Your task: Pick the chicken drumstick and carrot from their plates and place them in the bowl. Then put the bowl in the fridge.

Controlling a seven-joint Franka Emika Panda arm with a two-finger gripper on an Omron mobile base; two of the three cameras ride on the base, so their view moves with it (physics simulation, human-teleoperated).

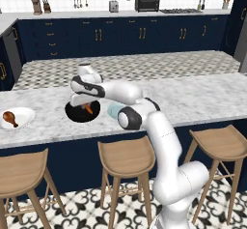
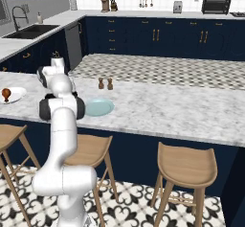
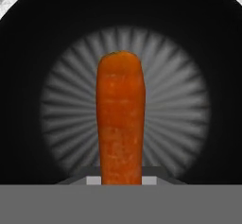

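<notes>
My gripper [image 1: 88,106] is shut on the carrot [image 3: 119,119], an orange tapered stick that is held roughly level just over the glossy black bowl [image 1: 79,115]. In the hand view the carrot lies over the middle of the bowl [image 3: 42,57]. The reddish-brown chicken drumstick [image 1: 9,118] lies on the white plate [image 1: 25,117] at the counter's left end, also seen as drumstick [image 2: 5,94] on plate [image 2: 15,96]. The pale blue plate [image 2: 98,107] lies bare right of the bowl. A grey panel [image 1: 242,47] at the far right edge may be the fridge; too little shows to tell.
Two small brown shakers [image 2: 105,84] stand on the marble island behind the blue plate. Wooden stools [image 1: 126,158] line the island's near side. The back counter [image 1: 120,14] carries a toaster oven and utensils; a sink [image 2: 31,30] is at the far left.
</notes>
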